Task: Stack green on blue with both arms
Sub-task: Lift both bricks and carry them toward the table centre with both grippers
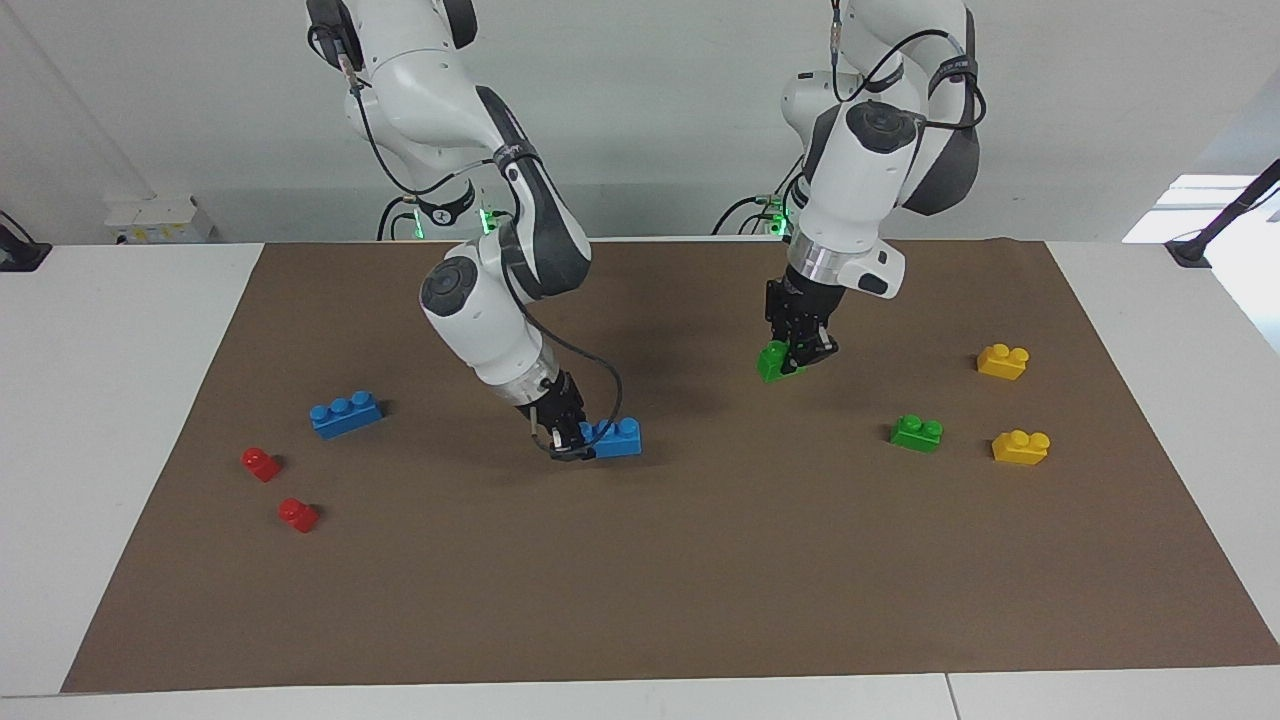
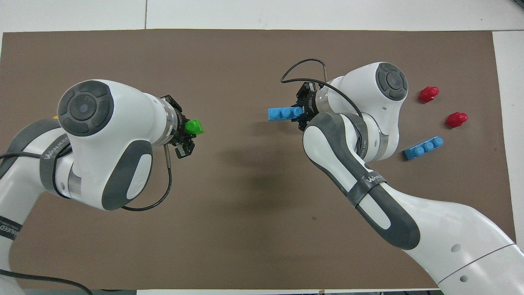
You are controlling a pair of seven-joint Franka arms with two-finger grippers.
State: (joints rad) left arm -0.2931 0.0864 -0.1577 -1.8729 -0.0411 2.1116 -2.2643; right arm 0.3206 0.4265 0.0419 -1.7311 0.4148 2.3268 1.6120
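My right gripper (image 1: 578, 440) is shut on one end of a blue three-stud brick (image 1: 620, 436) clear above the brown mat, near the mat's middle. In the overhead view this gripper (image 2: 302, 111) holds the blue brick (image 2: 280, 113) level, the brick pointing toward the left arm's end. My left gripper (image 1: 797, 353) is shut on a green two-stud brick (image 1: 773, 361), tilted and well above the mat. In the overhead view the left gripper (image 2: 187, 132) and the green brick (image 2: 195, 126) are well apart from the blue brick.
A second blue brick (image 1: 345, 413) and two red bricks (image 1: 261, 463) (image 1: 298, 514) lie toward the right arm's end. A second green brick (image 1: 917, 432) and two yellow bricks (image 1: 1003, 360) (image 1: 1020, 446) lie toward the left arm's end. The brown mat (image 1: 640, 600) covers the table.
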